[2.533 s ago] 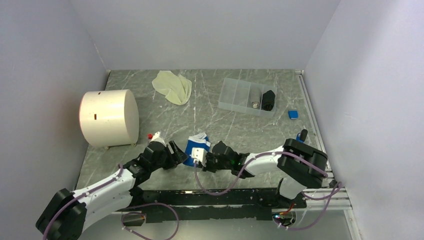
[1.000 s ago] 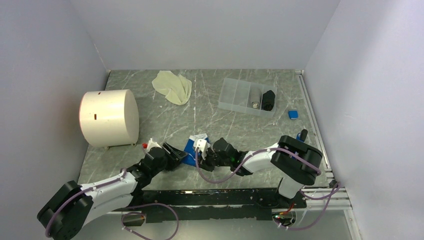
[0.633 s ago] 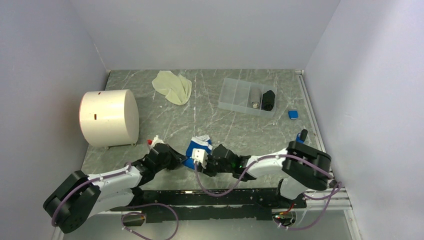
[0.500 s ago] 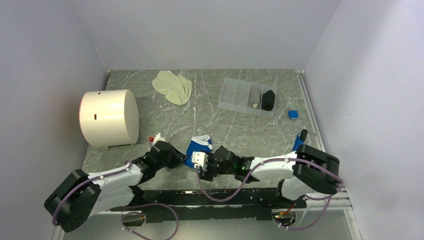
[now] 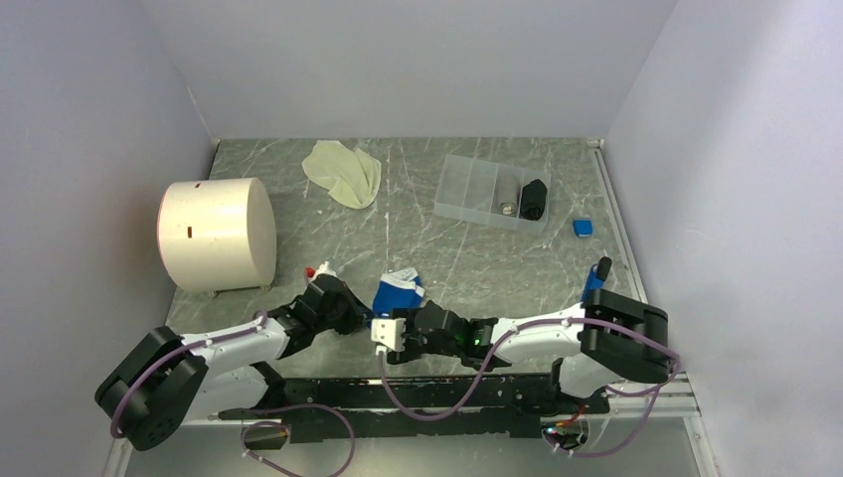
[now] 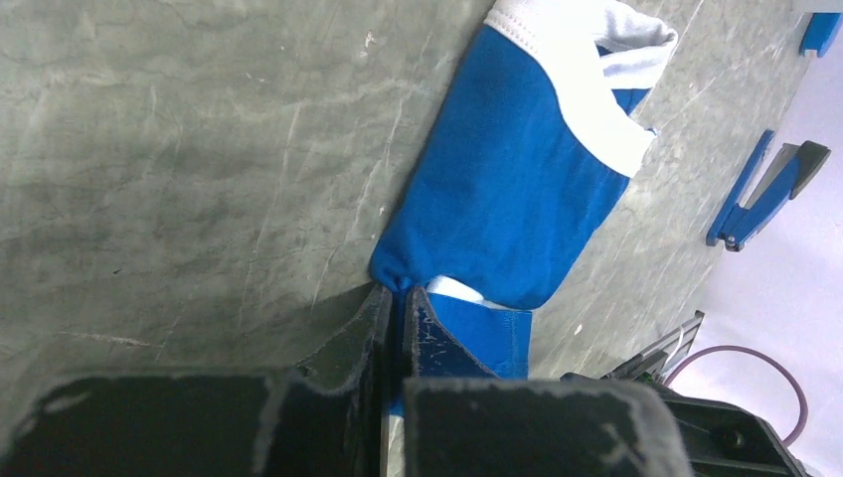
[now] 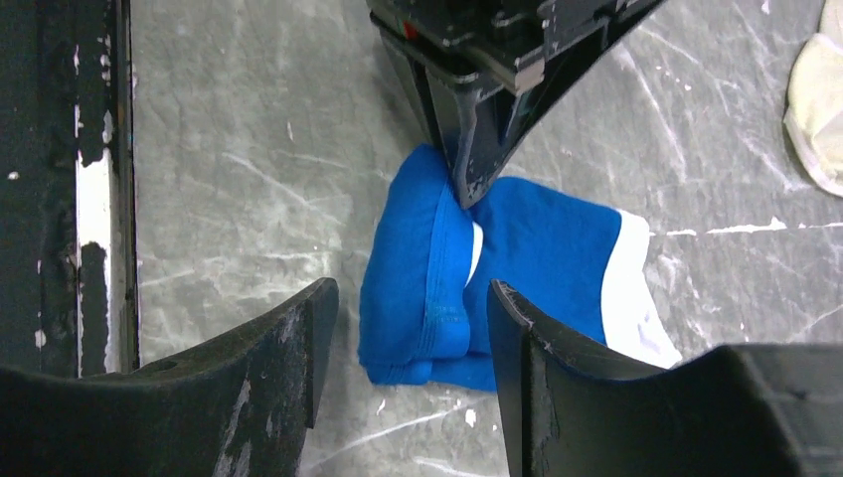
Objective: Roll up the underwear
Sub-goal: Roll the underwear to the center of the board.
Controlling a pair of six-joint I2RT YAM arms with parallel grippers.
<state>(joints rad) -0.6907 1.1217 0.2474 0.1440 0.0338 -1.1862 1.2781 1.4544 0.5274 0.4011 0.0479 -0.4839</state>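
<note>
Mid-roll: left claw (image 6: 396, 308) clamps the blue underwear (image 6: 517, 189) at its fold; right claw (image 7: 410, 298), apart just above, should roll it next.

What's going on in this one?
Two robot arms are working on the blue underwear near the front of the table. The left claw is shut, pinching a fold at the garment's edge. The right claw stands open astride its folded-over end, not closed on it. The blue piece is only partly rolled. The cream underwear lies untouched at the back.
</note>
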